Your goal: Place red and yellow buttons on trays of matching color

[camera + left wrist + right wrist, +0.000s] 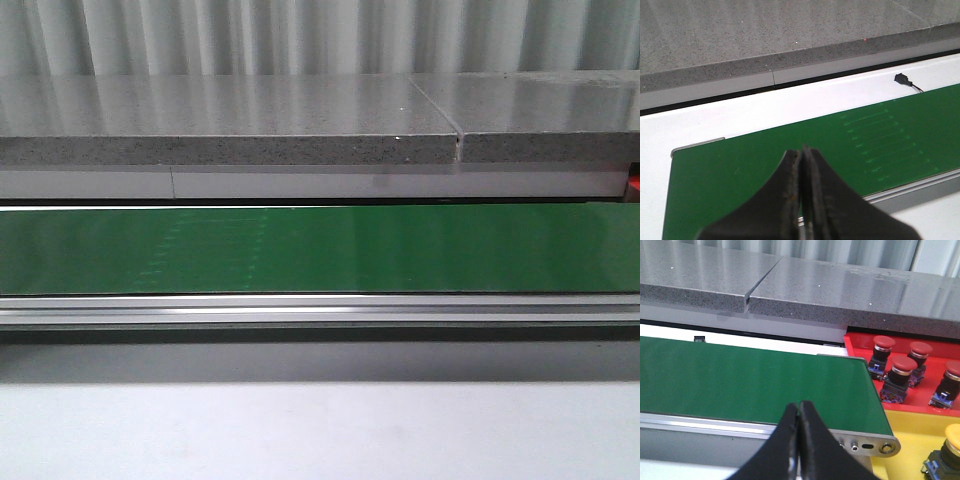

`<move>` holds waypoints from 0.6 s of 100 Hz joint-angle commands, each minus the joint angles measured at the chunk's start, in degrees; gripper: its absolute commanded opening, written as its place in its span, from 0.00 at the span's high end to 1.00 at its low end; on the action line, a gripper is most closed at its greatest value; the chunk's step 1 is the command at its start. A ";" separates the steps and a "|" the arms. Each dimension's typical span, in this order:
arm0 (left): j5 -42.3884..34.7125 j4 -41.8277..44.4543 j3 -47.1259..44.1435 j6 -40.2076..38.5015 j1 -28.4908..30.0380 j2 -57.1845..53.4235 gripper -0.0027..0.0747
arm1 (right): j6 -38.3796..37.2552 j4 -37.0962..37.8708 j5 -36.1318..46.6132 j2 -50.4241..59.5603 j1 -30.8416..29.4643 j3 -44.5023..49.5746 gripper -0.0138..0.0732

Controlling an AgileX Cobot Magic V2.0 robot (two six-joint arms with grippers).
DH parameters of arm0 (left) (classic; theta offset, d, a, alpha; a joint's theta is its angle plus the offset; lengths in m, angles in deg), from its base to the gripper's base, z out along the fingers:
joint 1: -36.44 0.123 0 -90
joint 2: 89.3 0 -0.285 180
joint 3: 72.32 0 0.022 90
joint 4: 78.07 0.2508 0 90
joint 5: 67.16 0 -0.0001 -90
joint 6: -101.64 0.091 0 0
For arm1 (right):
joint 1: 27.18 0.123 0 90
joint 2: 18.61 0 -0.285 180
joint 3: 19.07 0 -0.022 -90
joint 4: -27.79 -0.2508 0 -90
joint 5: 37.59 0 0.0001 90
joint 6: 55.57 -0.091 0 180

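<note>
My left gripper (pixel 802 200) is clenched on nothing, its jaws pressed flat together above the green conveyor belt (pixel 790 155) — same story on the right gripper (pixel 799 440), closed tight and empty over the belt's end. From the front the belt (pixel 320 248) runs bare across the view, with the grey stone ledge (pixel 230 125) beyond it at 12 o'clock. Through the right wrist camera, the red tray (pixel 930 405) sits just past the belt's end at about 2 o'clock from my right gripper — four red buttons (pixel 900 377) stand upright in it. Nearer, at 3 o'clock, the yellow tray (pixel 912 440) holds a yellow button (pixel 952 440), only partly in view. A small black connector (pixel 901 78) lies on the white surface behind the belt.
</note>
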 commanded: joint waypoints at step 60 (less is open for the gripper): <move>-10.86 -0.77 0.34 -1.03 -0.59 -0.22 0.99 | 0.00 0.62 5.04 0.76 -0.02 -0.38 0.92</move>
